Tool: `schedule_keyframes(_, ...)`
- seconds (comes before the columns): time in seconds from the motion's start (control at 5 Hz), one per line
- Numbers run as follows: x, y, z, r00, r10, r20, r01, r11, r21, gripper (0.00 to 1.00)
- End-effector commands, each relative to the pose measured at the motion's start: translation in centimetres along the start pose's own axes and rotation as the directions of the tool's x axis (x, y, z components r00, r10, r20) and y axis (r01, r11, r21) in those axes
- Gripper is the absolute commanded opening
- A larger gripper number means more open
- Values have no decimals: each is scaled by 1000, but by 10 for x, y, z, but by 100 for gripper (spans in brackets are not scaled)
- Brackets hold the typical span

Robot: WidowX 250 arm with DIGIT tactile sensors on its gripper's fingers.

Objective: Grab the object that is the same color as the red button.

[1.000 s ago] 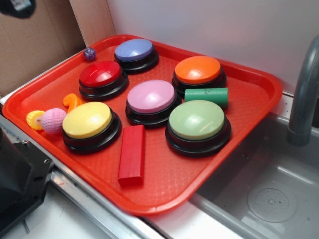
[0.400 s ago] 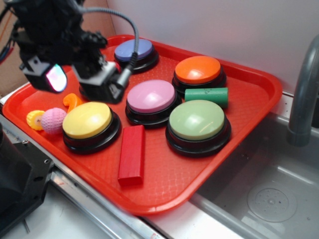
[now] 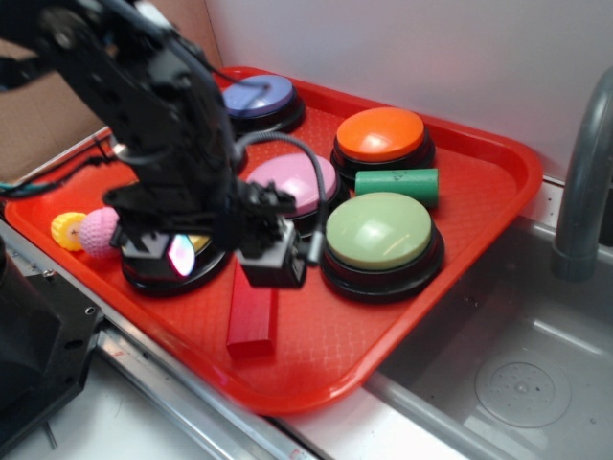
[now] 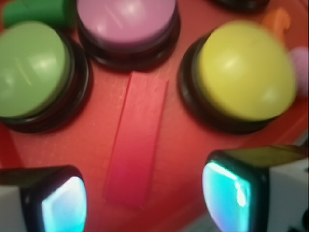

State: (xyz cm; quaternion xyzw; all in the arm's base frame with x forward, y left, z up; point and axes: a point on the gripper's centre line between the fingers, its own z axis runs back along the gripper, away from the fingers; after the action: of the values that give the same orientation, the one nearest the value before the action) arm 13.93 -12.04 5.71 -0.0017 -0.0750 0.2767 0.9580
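Red tray [image 3: 498, 182] holding the domed buttons on the table. Gripper [image 4: 140, 203] hovering spread wide above the red block [image 4: 137, 135], straddling it for a grab; lying flat between yellow button [image 4: 246, 72] and green button [image 4: 31, 67].

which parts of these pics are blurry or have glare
Exterior view: the arm and gripper are motion-smeared, while the red block and orange button stay sharp. Wrist view: soft throughout, the yellow button and fingertips blurred, with faint glare on the pink button.
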Motion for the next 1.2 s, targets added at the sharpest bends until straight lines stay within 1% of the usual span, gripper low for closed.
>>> schedule_keyframes(0.0, 8, -13, -42, 999, 33, -14, -34, 992, -123, 100)
schedule_keyframes(0.2, 4, -16, -50, 1000, 20, -21, -22, 995, -99, 100)
schedule_keyframes(0.4, 1, -15, -44, 1000, 8, -5, -9, 994, -108, 0)
schedule_keyframes(0.8, 7, -12, -30, 1000, -6, 11, 7, 993, -118, 0)
schedule_keyframes(1.0, 16, -12, -15, 998, -64, 4, 64, 991, -120, 0)
